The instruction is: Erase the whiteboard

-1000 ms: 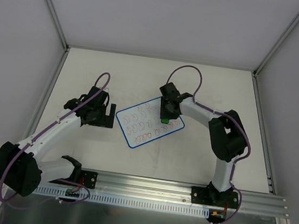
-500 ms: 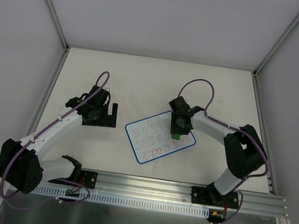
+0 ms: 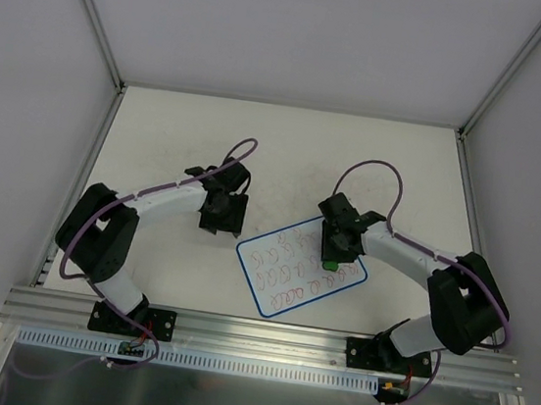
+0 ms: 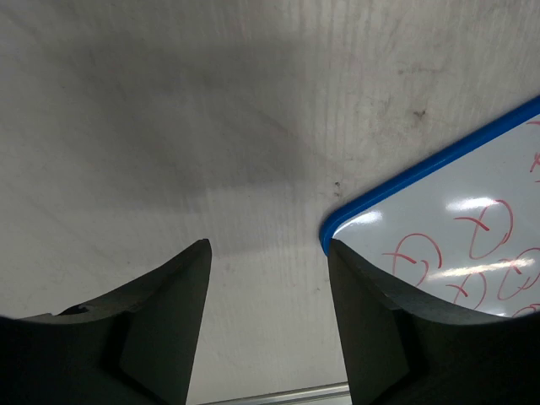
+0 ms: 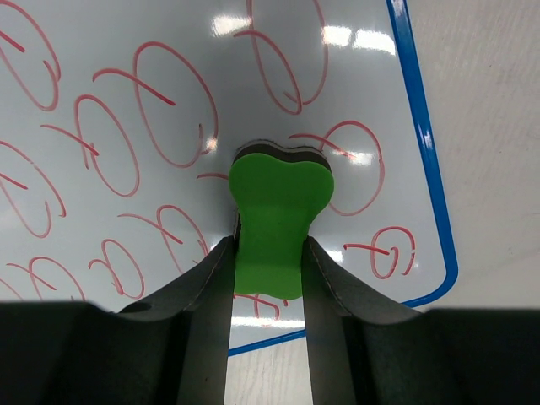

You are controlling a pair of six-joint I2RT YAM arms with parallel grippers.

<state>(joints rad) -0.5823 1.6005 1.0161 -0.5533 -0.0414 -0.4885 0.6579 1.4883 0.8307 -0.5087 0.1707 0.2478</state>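
Note:
The whiteboard (image 3: pixel 300 268) lies flat on the table, tilted, blue-rimmed, covered with rows of red scribbles. My right gripper (image 3: pixel 330 252) is shut on the green bone-shaped eraser (image 5: pixel 278 215), which rests on the board's right part among the red loops (image 5: pixel 135 126). My left gripper (image 3: pixel 223 218) is open and empty, just left of the board. In the left wrist view the board's rounded blue corner (image 4: pixel 331 232) sits right by the right finger (image 4: pixel 380 312).
The white tabletop (image 3: pixel 287 145) has faint smudges. An aluminium rail (image 3: pixel 264 335) runs along the near edge. Grey walls and frame posts enclose the table on three sides.
The board has slid right and toward the near edge with the right gripper and eraser on it. The left gripper has swung right to the board's left corner.

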